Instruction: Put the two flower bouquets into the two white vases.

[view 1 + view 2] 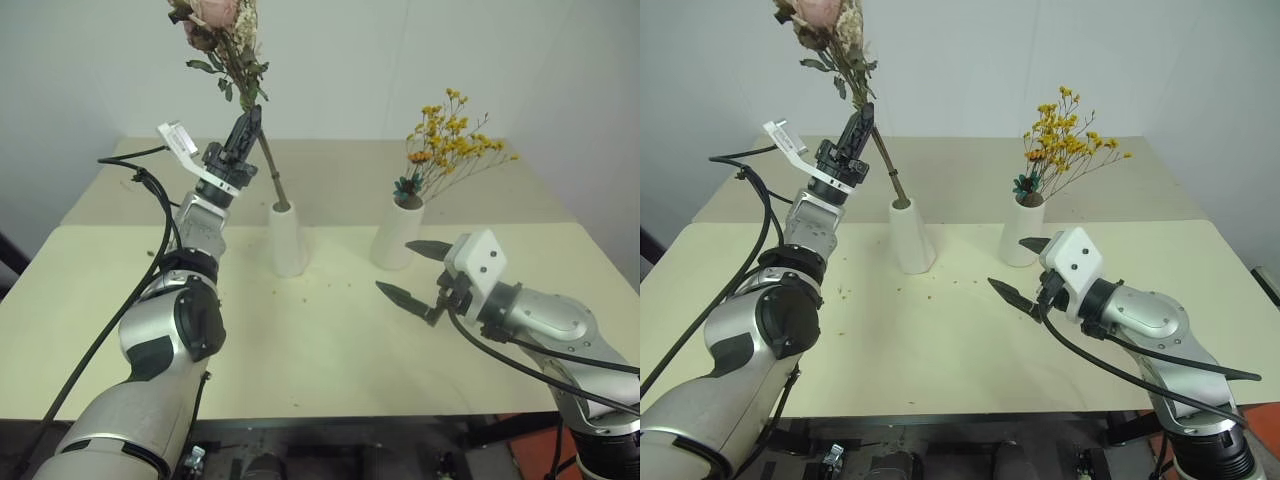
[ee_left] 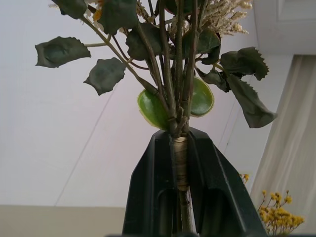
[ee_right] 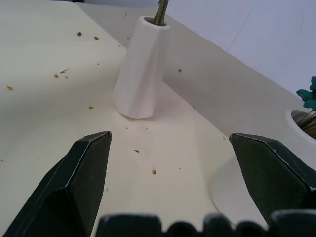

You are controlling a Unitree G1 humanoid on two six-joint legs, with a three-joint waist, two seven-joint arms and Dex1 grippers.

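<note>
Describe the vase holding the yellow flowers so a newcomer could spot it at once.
Start at the cream table and look toward its far middle, where two white vases stand. The wider vase is the one nearer the open right end effector. Unlike the slim vase, it has a broad mouth and holds the yellow-orange bouquet.

I see the slim vase (image 1: 288,240) at frame centre on the desk (image 1: 300,330), rose bouquet (image 1: 228,50) stems in its mouth; the wider vase (image 1: 396,235), right of it, holds the yellow bouquet (image 1: 452,140).
</note>
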